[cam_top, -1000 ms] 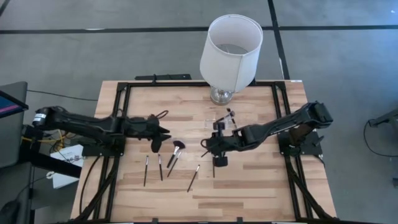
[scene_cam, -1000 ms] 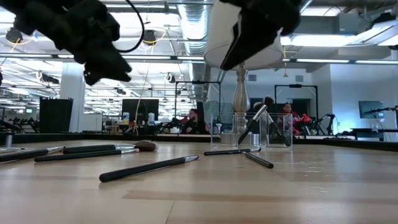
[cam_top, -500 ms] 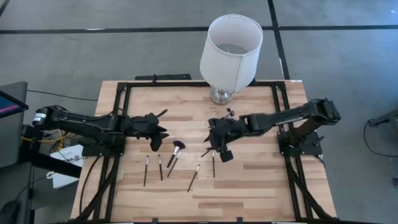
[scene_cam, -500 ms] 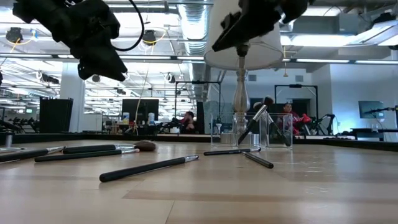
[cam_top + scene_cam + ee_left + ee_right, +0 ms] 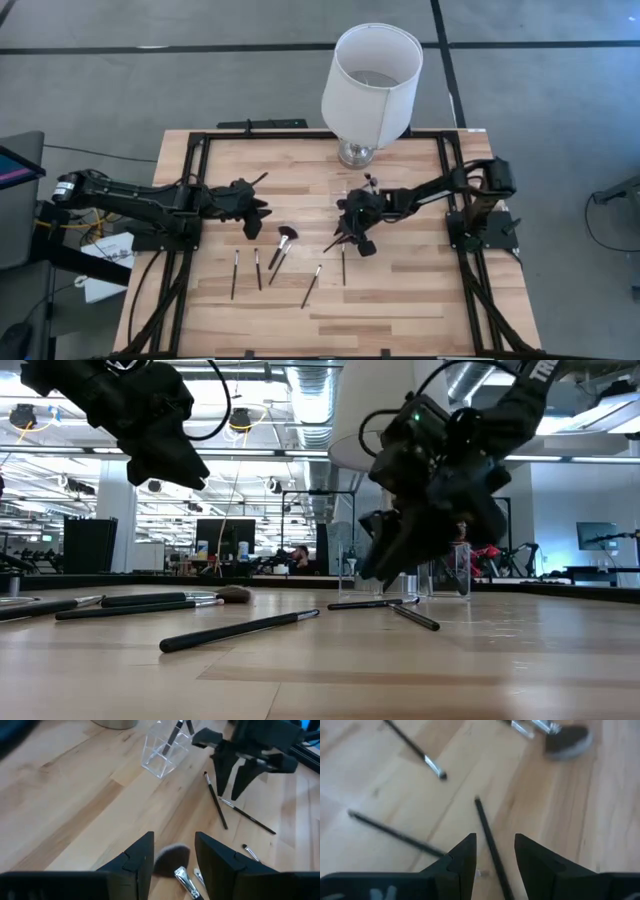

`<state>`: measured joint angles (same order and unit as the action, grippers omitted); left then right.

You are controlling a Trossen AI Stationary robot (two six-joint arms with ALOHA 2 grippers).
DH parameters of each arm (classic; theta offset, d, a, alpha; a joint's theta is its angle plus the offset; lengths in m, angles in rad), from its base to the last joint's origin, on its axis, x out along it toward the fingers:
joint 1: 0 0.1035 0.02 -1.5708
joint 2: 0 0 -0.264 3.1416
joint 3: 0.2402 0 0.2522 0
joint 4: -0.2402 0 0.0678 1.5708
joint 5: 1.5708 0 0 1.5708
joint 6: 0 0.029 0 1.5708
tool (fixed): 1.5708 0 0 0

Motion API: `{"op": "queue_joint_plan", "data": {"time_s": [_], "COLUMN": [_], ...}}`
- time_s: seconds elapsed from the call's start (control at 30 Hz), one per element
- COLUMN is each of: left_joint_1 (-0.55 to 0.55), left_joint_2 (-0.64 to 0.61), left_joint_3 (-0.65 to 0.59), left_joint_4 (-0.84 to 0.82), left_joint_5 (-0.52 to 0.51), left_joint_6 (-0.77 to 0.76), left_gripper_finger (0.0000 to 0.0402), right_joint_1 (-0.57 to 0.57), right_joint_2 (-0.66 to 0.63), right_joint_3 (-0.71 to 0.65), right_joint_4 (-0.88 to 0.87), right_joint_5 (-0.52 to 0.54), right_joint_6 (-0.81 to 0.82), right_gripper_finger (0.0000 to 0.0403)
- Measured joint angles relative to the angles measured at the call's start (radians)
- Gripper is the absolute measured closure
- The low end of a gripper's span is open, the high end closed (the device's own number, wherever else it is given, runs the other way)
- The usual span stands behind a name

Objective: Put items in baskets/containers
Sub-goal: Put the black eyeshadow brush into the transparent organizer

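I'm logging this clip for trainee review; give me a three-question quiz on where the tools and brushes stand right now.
1. True or false: the right tool is open, hanging over two crossed brushes on the table.
2. What does the clear container near the lamp hold?
A. nothing
B. at least one brush
C. a sponge
3. Fill in: the left tool is open above the ____ brush.

Key: 1 true; 2 B; 3 fan.
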<state>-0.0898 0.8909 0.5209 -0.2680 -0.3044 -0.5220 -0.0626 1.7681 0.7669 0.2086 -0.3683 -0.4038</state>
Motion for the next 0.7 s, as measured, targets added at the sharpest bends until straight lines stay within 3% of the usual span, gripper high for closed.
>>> {"op": "queue_joint_plan", "data": {"time_s": [0.13,0.43,0.7], "left_joint_1": [0.0,0.0,0.0], "left_joint_2": [0.0,0.0,0.0], "left_joint_3": [0.0,0.0,0.0], "left_joint_4": [0.007,0.015,0.029], "left_joint_5": [-0.028,-0.042,-0.068], "left_joint_6": [-0.018,-0.044,-0.044], "left_gripper_finger": [0.0262,0.0262,0.0262], "right_joint_1": [-0.041,-0.131,-0.111], "right_joint_2": [-0.003,0.041,0.112], "right_joint_3": [-0.006,-0.006,-0.005], "right_joint_4": [0.005,-0.038,0.019], "right_joint_5": [-0.024,-0.198,-0.206], "right_joint_6": [-0.024,-0.058,-0.067], "right_gripper_finger": [0.0278,0.0278,0.0278]}}
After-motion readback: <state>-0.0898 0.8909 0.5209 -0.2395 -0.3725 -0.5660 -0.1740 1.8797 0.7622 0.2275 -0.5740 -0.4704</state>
